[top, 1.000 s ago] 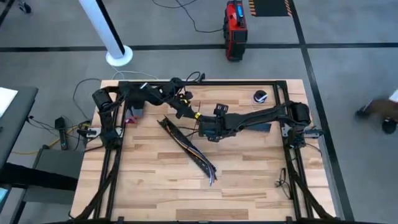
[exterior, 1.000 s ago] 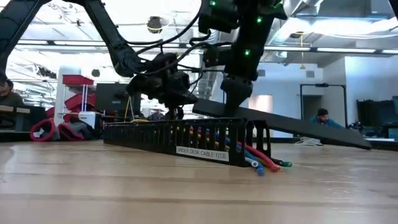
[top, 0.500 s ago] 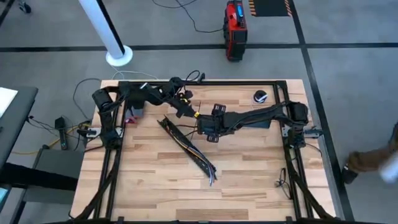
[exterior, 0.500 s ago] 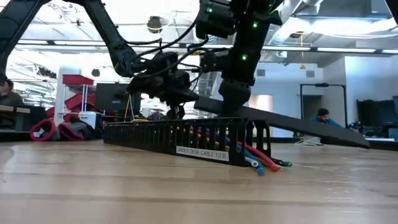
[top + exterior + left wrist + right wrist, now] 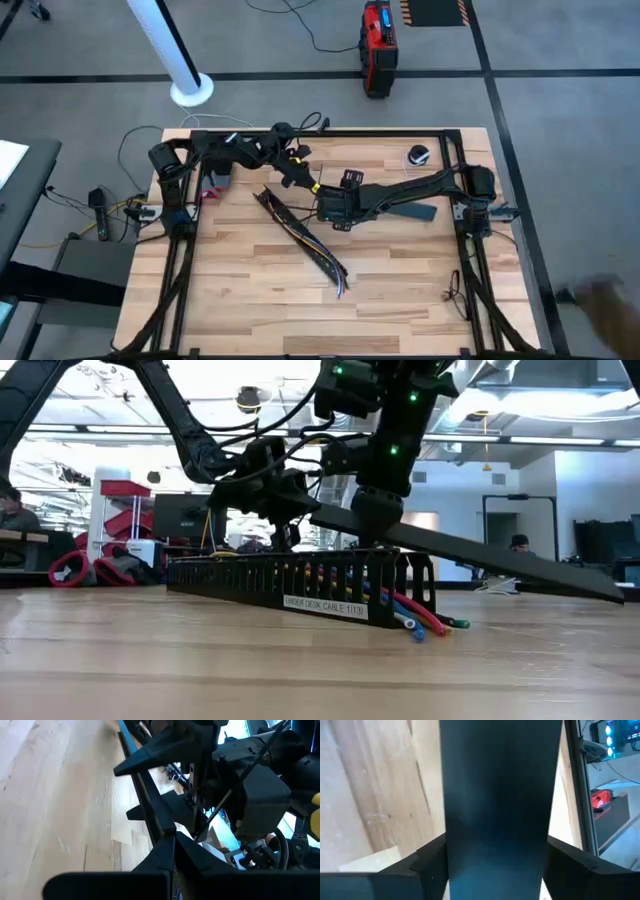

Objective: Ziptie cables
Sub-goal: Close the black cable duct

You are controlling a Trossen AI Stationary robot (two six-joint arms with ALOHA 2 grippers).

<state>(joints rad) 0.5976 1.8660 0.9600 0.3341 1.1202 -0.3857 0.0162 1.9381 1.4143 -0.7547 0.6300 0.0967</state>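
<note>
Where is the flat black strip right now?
The flat black strip is held off the table by the right gripper near the table's centre in the high view, slanting out to the right, beside the slotted cable channel.

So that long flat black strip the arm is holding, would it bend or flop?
Probably stiff: held near one end by the right gripper, the flat black strip juts out straight in the low view, without sagging. It looks thin, so likely light. Its smooth face might slip.
</note>
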